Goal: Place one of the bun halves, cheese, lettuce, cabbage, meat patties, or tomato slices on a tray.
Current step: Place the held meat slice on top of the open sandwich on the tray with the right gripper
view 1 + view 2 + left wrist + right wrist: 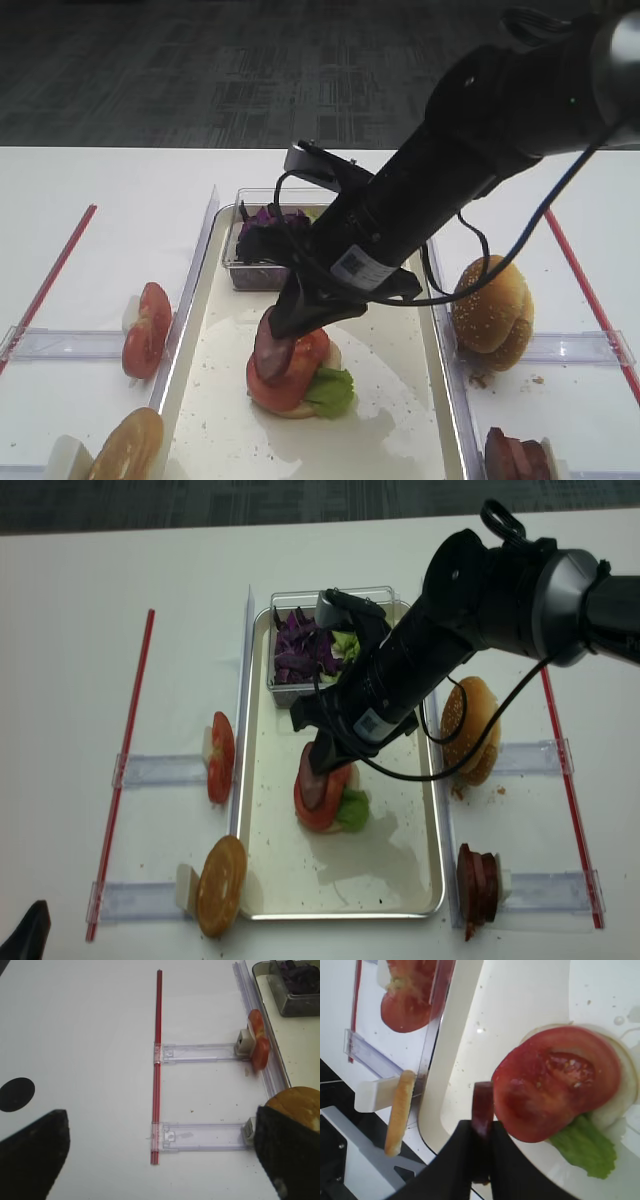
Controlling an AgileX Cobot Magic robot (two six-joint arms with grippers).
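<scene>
Item: meat patty [482, 1110], on edge, pinched in your right tool [481, 1132], just above the tomato slice [555, 1087] stacked on the tray [400, 400]. Step: placing. Next: lay flat, then unclench. Left tool [160, 1160]: spread, idle.

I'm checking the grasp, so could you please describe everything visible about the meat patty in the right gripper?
The meat patty is a small, flat, dark reddish-brown disc, held on edge and pinched between the shut black fingers of the right gripper. It hangs over the tray, beside and slightly overlapping the tomato slice; contact cannot be told.
</scene>
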